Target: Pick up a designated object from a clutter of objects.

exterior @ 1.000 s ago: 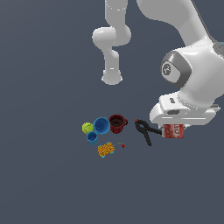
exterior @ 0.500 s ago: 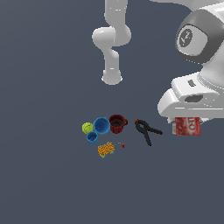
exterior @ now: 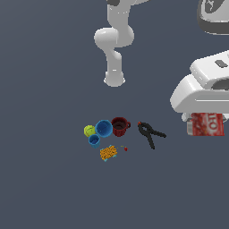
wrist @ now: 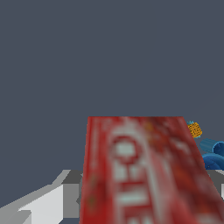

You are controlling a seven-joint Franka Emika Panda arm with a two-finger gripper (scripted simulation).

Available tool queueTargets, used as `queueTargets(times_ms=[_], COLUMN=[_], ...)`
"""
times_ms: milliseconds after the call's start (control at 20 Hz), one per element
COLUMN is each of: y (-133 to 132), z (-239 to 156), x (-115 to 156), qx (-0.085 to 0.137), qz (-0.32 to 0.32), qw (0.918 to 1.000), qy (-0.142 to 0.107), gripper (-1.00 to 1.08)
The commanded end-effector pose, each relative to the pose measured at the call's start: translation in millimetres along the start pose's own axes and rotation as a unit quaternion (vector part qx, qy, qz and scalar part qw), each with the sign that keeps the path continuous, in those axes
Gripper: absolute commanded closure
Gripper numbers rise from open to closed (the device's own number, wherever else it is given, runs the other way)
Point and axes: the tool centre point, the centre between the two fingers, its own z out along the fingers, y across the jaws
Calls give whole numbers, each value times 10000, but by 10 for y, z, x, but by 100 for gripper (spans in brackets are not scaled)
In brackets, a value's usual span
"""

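The red box with white lettering (exterior: pixel 207 124) hangs under my gripper (exterior: pixel 203 120) at the exterior view's right, lifted well clear of the floor. The gripper is shut on it; the fingers are mostly hidden by the white hand and the box. In the wrist view the red box (wrist: pixel 140 170) fills the near field, blurred. The rest of the clutter lies on the floor to the exterior view's left: black clamp (exterior: pixel 150 133), dark red mug (exterior: pixel 120 126), large blue cup (exterior: pixel 103 129), small blue cup (exterior: pixel 94 140), yellow-green ball (exterior: pixel 89 130), orange-yellow block (exterior: pixel 108 153).
The arm's white base (exterior: pixel 114 80) stands behind the clutter. A tiny red speck (exterior: pixel 125 148) lies beside the orange-yellow block. In the wrist view the block (wrist: pixel 194 129) and the blue cups (wrist: pixel 213 153) show past the box's edge.
My gripper has risen and moved toward the exterior view's right with the red box in it, away from the clamp. The clutter has not moved.
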Motion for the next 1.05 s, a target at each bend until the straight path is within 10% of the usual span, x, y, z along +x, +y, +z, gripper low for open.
queueTargets(times_ms=[0, 1000], y=[6, 15], z=[-121, -473], x=[50, 212], qx=[-1, -1], qz=[-1, -1], qw=[10000, 10000], qy=[-3, -3], gripper=[108, 108])
